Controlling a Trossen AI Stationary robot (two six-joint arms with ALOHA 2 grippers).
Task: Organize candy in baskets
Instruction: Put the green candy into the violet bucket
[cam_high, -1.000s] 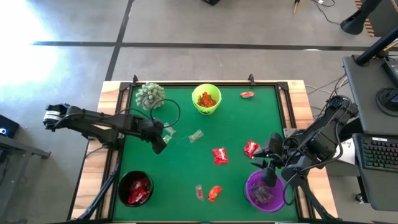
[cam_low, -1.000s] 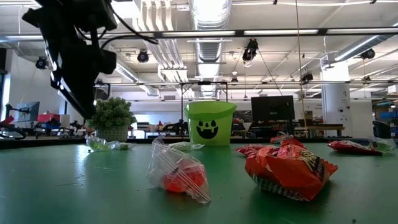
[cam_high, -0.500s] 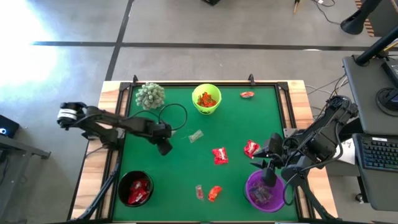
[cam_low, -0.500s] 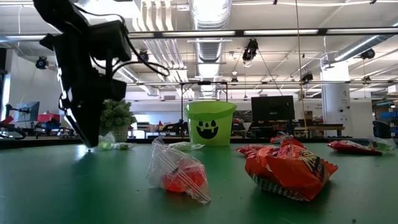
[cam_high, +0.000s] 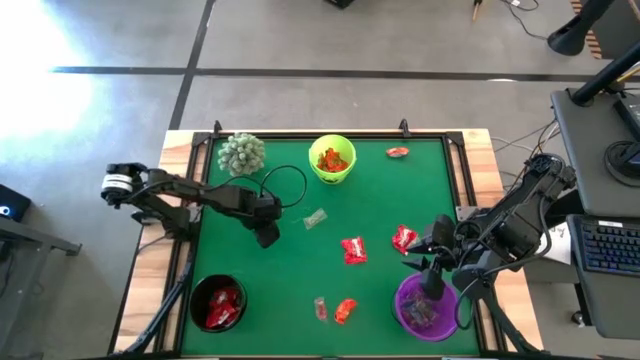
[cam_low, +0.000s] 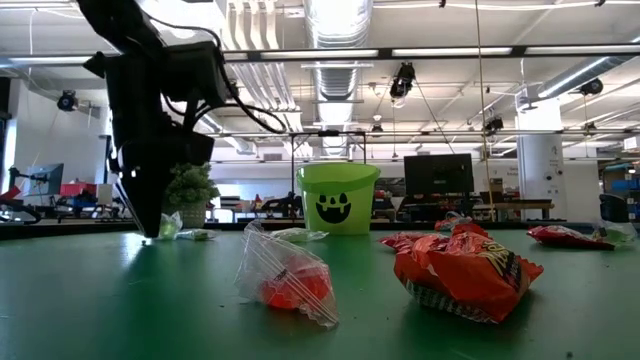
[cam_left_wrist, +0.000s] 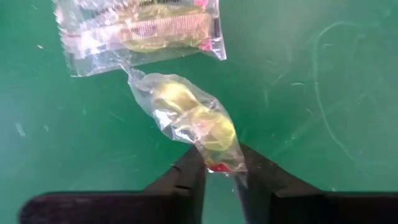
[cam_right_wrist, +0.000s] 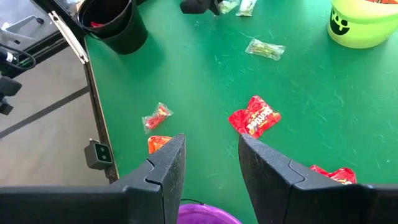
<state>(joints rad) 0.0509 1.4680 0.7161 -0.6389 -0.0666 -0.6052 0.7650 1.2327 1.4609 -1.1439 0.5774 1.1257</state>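
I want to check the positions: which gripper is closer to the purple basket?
Right. The right gripper hovers directly over the purple basket; the left gripper is far across the table.

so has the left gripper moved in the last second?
Yes. The left gripper shifted rightward, toward the lime green plastic basket, down onto a clear-wrapped yellowish candy.

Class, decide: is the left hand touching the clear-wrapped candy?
Touching. The left wrist view shows the left hand with both fingers pinching the clear-wrapped candy's near end.
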